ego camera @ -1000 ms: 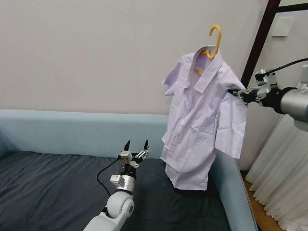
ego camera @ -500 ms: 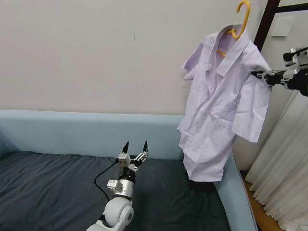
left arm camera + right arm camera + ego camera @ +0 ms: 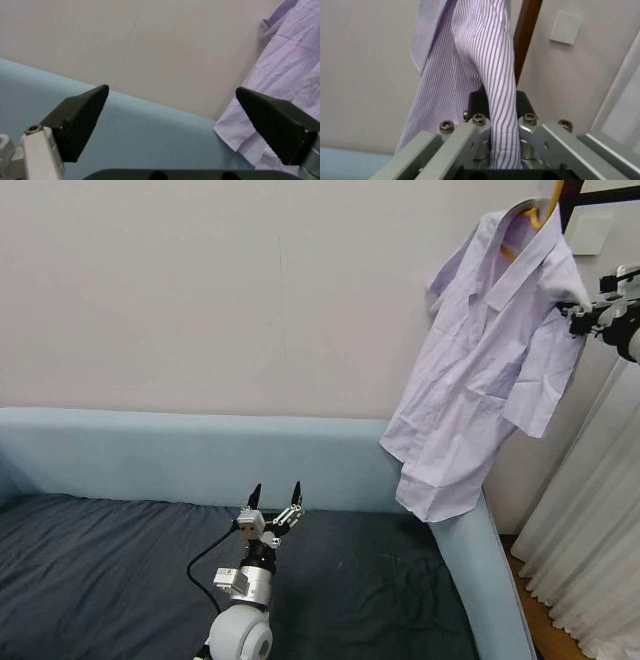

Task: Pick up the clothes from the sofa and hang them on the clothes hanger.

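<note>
One pale lilac striped shirt [image 3: 490,360], creased, on yellow hanger [image 3: 552,198].

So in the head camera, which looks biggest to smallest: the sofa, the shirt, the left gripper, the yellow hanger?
1. Sofa
2. Shirt, held up by the right gripper
3. Left gripper, open above the seat
4. Yellow hanger, though the shirt hides most of it, so that's unsure

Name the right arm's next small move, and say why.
Probably ease the right gripper, shut on the striped shirt, toward the dark post: the yellow hanger is right beside it, apparently not hooked on yet. The left gripper hovers open over the sofa.
</note>
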You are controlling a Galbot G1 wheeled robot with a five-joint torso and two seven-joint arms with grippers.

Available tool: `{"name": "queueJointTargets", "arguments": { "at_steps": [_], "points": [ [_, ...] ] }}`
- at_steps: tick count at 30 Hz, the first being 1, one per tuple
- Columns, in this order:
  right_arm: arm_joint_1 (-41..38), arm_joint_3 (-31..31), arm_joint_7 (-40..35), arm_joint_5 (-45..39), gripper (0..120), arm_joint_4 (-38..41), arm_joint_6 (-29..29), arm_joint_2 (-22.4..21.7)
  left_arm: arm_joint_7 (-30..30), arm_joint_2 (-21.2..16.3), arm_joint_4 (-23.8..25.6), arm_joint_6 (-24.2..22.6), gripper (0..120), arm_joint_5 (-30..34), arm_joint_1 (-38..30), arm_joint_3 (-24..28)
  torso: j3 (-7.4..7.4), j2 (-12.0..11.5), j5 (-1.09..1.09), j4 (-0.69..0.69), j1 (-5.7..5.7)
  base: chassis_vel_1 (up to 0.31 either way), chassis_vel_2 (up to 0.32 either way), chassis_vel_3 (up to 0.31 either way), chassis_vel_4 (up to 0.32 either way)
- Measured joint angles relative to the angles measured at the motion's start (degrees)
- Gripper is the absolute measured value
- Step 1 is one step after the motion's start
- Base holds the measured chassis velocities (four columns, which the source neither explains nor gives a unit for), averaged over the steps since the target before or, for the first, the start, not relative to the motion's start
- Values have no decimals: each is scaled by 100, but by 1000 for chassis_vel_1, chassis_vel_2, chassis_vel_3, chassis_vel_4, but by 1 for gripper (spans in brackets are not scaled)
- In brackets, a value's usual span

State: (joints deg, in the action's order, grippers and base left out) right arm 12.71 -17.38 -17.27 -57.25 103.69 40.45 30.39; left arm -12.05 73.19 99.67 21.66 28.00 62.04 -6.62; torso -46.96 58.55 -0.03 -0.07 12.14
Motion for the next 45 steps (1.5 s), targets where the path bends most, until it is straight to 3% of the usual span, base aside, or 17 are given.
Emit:
{"name": "queueJointTargets", "arguments": {
  "at_steps": [12,23,33,37,45],
  "points": [
    [1399,-1238,98,303,1,517,39,-176,0,63,-318,28,100,-12,-190,132,0,0,0,0,0,0,0,0,0],
    [1629,-1493,-474,390,1,217,129,-158,13,86,-433,43,100,-27,-314,214,1,0,0,0,0,0,0,0,0],
    [1383,-1133,-576,1005,1,-247,-341,55,15,108,-481,53,100,-19,-339,211,0,0,0,1,0,0,0,0,0],
    [889,-649,-573,1624,1,-722,-737,361,19,98,-535,73,100,-25,-311,183,0,0,0,1,0,0,0,0,0],
    [243,-180,-534,2212,1,-1330,-901,941,8,73,-595,73,100,-24,-352,149,0,0,-1,0,0,0,0,0,0]
  ]
}}
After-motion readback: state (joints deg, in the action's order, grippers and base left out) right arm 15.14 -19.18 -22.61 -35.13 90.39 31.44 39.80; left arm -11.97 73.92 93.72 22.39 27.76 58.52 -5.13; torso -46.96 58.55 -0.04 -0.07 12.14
